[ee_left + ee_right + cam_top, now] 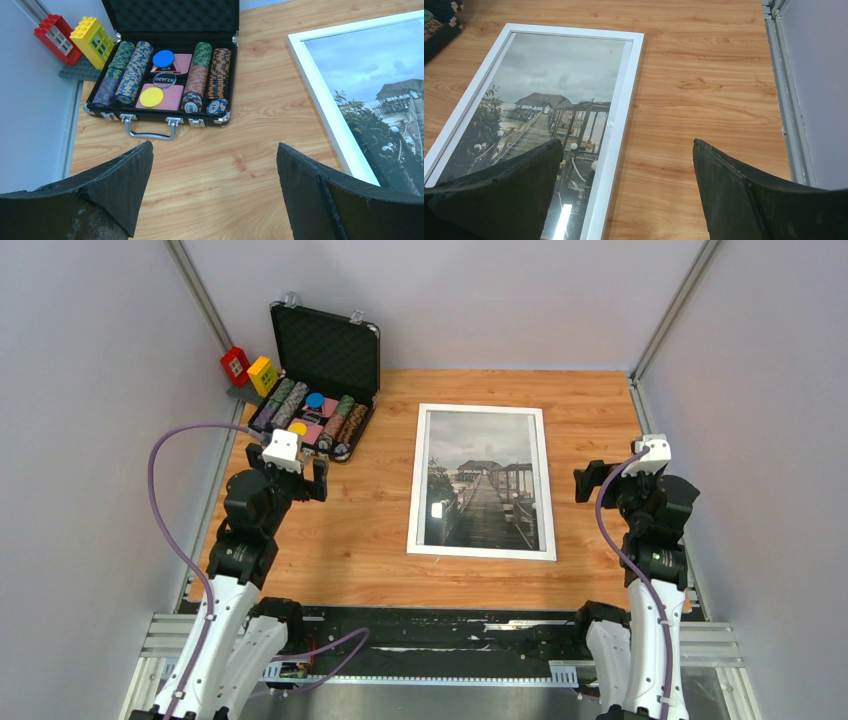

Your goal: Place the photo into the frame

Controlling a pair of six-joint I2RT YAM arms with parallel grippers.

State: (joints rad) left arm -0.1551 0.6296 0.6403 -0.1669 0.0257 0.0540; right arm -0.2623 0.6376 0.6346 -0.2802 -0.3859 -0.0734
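Item: frame (414,480) (622,110), white, thin-railed, rectangular, lying flat on the wood-grain tabletop (350,530) about midway between the near and far edges and a little right of centre, its long sides running near to far. Item: photo (483,475) (549,80), a grey print of a pier leading to huts under cloud, lying inside the frame's rails and filling the opening; a bright patch of glare sits on its near left part. Item: left gripper (290,477) (215,150), raised over the left part of the tabletop, jaws spread wide with nothing between them; in its wrist view bare wood shows between the fingers, and the frame's left rail is off to the right. Item: right gripper (630,485) (626,145), raised over the right part of the tabletop near the right edge, jaws likewise wide and holding nothing; in its wrist view the frame's right rail runs between the fingers, just right of the left one (499,195), apart from it as far as can be told. Item: black case (325,370) (170,15), open at the far left corner, foam-lined lid upright, tray filled with rows of chips (130,75) and cards. Item: red brick (235,364) and yellow brick (262,374), standing side by side on a grey plate (77,70) just left of the case, against the left wall.
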